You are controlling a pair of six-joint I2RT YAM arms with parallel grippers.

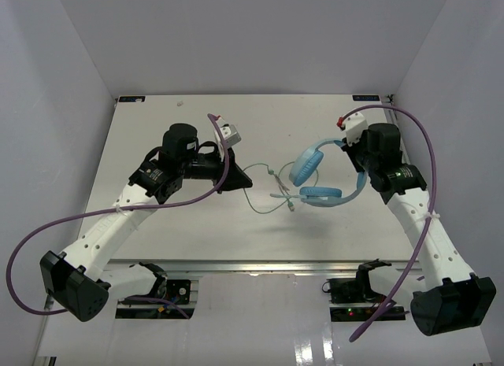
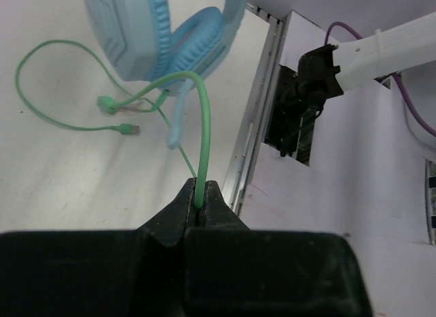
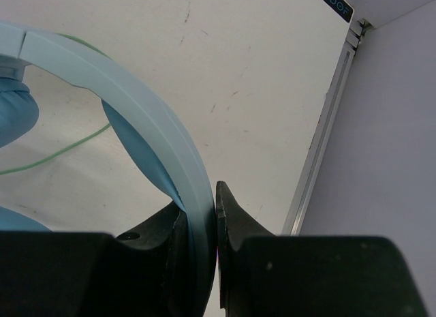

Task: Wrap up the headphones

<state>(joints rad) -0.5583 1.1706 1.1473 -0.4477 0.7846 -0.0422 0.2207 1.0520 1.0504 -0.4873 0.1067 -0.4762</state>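
Right of centre above the table (image 1: 197, 232) hang the headphones (image 1: 307, 168). The right gripper (image 3: 203, 204) is clamped tight on the headband (image 3: 146, 112), holding the set up off the table. The left gripper (image 2: 199, 191) is pinched shut on the green cable (image 2: 205, 119), lifting an arc, probably for winding. The plug (image 2: 127, 130) lies loose on the surface.

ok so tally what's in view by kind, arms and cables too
headphones: 1
green cable: 1
robot arms: 2
purple cables: 2
total: 6
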